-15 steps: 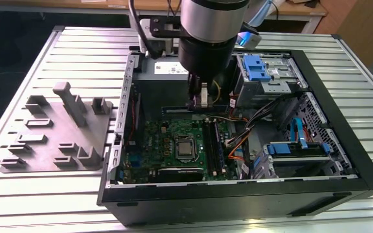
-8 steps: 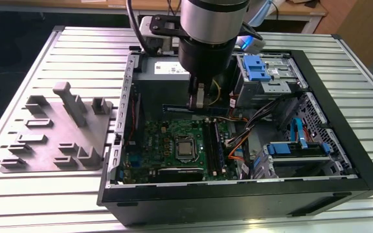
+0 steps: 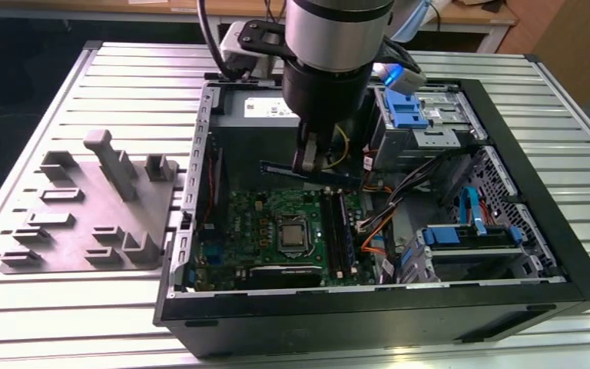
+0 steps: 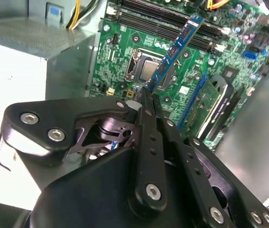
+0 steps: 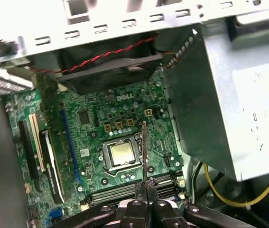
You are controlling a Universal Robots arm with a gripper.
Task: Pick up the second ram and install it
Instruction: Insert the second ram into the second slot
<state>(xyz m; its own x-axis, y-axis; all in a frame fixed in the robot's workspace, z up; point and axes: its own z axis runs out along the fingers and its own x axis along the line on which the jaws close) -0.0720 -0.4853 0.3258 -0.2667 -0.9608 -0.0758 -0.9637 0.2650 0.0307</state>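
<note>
My gripper (image 3: 312, 163) hangs inside the open computer case (image 3: 500, 138), shut on the second ram (image 3: 310, 174), a thin dark stick held level above the green motherboard (image 3: 270, 223). In the second wrist view the ram (image 4: 174, 50) juts out from between the fingertips of the gripper (image 4: 147, 94), over the processor socket (image 4: 146, 69). In the first wrist view the ram (image 5: 143, 152) shows edge-on above the gripper (image 5: 144, 190). The long black memory sockets (image 3: 338, 231) lie below and toward the exterior view's right of the stick.
A grey fixture plate (image 3: 90, 207) with upright blocks lies on the slatted table at the exterior view's left. In the case, the metal power supply (image 3: 259, 108) sits behind the board. Blue drive cages (image 3: 429, 108) and orange cables (image 3: 377, 223) crowd its right.
</note>
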